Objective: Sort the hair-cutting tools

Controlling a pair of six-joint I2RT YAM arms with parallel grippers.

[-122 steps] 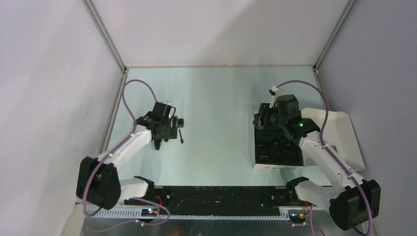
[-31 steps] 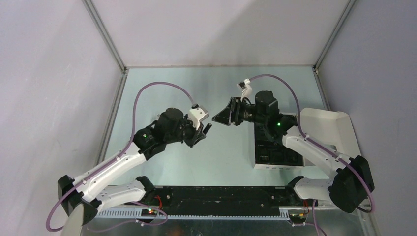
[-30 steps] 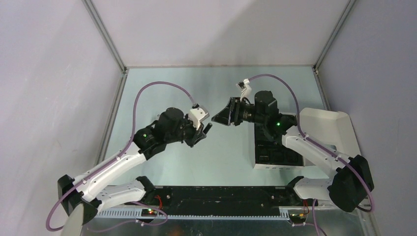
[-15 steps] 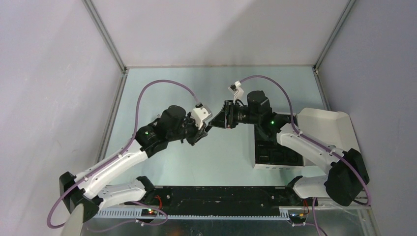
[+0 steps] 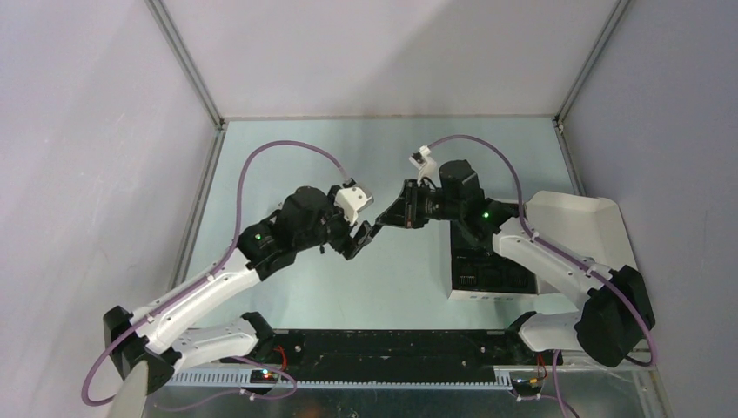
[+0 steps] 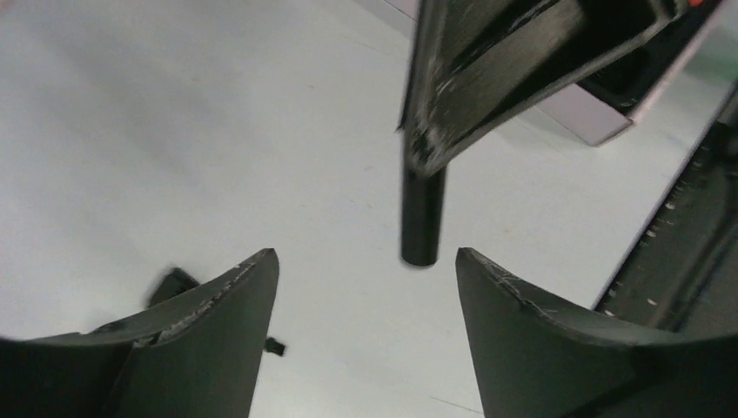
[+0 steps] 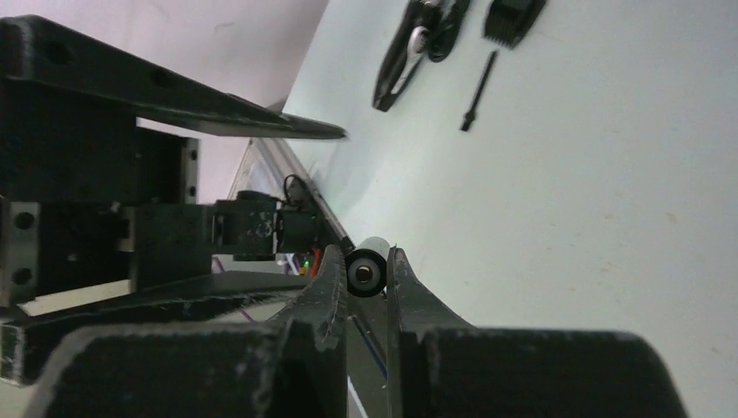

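Arms meet over the counter
Left end effector released, fingers spread either side of a black rod, not touching it; right end effector clenched on the rod, off the counter; brush and comb lie on the counter.

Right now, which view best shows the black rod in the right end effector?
Left wrist: the black rod shows lengthwise, hanging from the right end effector, in front of the open left end effector. Right wrist shows only its round end, pinched. Top external: it is hard to pick out where the two end effectors meet.
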